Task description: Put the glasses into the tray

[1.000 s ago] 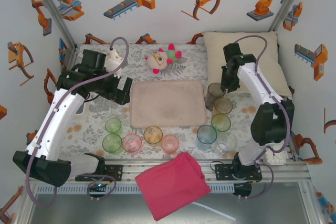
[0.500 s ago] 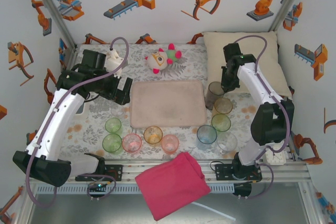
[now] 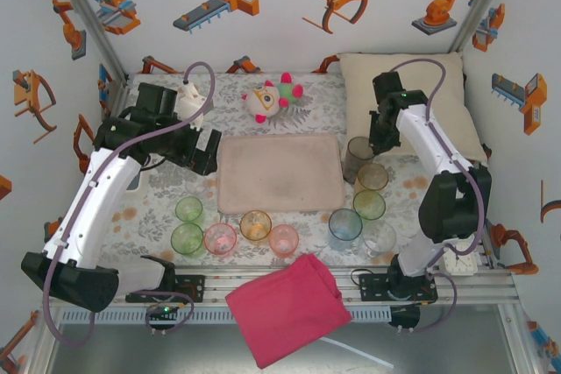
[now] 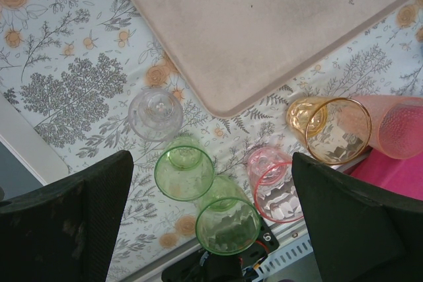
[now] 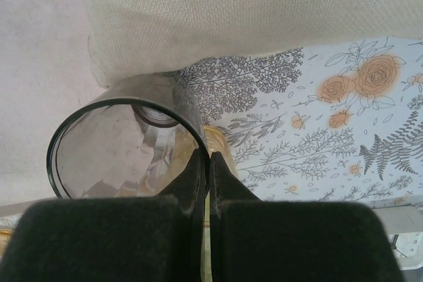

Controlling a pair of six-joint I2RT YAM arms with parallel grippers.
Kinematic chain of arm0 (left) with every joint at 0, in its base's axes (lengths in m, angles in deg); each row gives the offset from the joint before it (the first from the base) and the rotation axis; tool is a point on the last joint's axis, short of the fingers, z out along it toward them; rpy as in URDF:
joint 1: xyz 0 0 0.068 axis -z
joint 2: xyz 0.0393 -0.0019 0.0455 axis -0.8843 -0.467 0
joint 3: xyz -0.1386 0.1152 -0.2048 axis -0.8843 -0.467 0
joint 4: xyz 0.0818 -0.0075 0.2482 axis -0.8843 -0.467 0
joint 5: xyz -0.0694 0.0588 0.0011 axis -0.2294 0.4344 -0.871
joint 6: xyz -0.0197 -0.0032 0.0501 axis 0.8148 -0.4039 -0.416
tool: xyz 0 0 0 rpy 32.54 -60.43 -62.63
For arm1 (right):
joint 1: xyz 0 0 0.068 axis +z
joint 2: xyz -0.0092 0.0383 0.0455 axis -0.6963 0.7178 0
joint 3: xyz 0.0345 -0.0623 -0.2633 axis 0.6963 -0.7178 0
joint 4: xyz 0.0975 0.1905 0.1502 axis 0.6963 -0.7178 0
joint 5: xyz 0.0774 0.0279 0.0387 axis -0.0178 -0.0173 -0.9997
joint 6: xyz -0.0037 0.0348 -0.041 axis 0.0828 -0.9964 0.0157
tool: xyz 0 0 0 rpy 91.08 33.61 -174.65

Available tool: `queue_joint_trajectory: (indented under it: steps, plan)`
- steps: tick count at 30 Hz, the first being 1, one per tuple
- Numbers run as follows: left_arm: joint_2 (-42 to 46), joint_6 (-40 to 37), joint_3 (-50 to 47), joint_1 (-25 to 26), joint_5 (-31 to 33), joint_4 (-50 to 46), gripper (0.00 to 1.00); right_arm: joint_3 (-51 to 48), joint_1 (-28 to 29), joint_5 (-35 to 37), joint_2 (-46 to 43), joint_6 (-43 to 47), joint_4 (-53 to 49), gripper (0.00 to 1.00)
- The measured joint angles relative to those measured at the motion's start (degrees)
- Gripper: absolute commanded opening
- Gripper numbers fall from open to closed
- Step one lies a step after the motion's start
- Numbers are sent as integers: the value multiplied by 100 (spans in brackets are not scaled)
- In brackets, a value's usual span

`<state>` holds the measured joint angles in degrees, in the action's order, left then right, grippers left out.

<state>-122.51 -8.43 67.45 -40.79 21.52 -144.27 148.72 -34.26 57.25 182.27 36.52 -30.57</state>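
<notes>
Flat pink-beige tray [image 3: 279, 172] empty, tinted plastic glasses [image 3: 256, 225] all outside. Right end effector [image 5: 204, 158] pinching smoky grey tumbler [image 5: 112, 146] rim; left end effector [image 4: 211, 193] wide.

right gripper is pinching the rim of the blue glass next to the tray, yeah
The colour is wrong. The right gripper is pinching the rim of the smoky grey glass next to the tray; the right wrist view shows it.

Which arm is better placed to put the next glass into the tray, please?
Right. The right gripper is shut on the rim of the grey glass, which stands beside the tray. The left gripper hangs open, holding nothing.
</notes>
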Motion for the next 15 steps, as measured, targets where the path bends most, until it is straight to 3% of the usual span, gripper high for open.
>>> queue_joint_trajectory:
  steps: [15]
  plan:
    - [2,39,0,0,-103,0,97,334,0,2,-157,85,-337,0]
